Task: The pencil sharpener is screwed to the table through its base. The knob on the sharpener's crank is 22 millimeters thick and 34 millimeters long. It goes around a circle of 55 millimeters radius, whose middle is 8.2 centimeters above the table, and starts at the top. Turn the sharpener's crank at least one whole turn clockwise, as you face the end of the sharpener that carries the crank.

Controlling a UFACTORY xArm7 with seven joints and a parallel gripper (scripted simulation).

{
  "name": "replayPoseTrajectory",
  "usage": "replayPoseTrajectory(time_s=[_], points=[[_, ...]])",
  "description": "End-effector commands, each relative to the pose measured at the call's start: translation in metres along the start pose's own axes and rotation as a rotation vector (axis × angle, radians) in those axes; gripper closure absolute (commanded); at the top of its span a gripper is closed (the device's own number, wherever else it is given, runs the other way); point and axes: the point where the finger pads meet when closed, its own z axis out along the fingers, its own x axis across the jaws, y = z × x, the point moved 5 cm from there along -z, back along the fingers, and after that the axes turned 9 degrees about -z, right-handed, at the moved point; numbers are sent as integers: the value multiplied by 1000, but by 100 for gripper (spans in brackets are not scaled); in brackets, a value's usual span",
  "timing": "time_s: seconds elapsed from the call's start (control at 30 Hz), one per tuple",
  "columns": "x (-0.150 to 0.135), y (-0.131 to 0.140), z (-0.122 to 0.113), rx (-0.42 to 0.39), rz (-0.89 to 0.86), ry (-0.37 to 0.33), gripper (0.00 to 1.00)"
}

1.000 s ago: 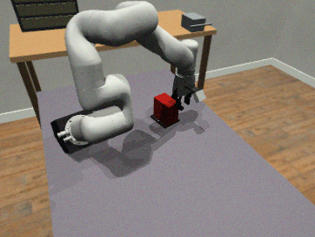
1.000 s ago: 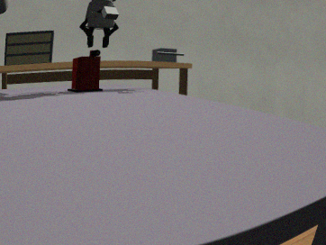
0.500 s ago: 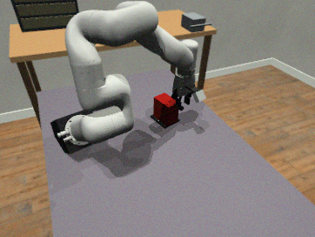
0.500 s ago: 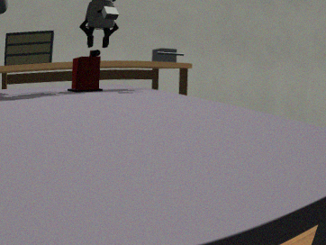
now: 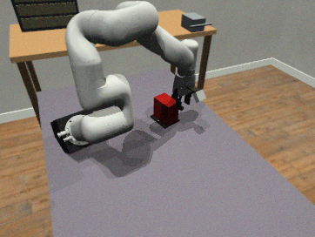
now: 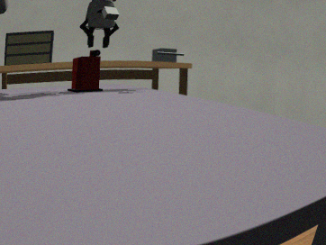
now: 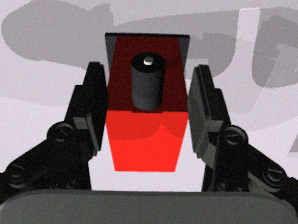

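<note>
My gripper (image 7: pixel 148 82) hangs above the red sharpener (image 5: pixel 165 109), fingers apart and holding nothing; the dark knob (image 7: pixel 148 82) stands between them in the wrist view, with a gap on each side. The sharpener sits on its black base (image 5: pixel 155 118) on the grey table (image 5: pixel 174 187), toward the far end, near the right edge. Bare table lies on all sides of it; my arm's base (image 5: pixel 58 131) is well apart to the left. I can read no writing or label anywhere. The exterior view shows what the wrist view does not: my fingertips (image 6: pixel 91 42) are above the knob (image 6: pixel 95 53), not touching it. The top view shows the wooden desk (image 5: pixel 39 44) behind, with a grey box (image 5: pixel 193 20) on it, and wood floor past the table's right edge.
</note>
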Motion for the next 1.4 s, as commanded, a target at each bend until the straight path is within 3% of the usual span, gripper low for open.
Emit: replayPoseTrajectory(time_s=[0.0,1.37], points=[[-1,0,-2,0,-1,-4,46],[-1,0,11,0,-1,-4,46]])
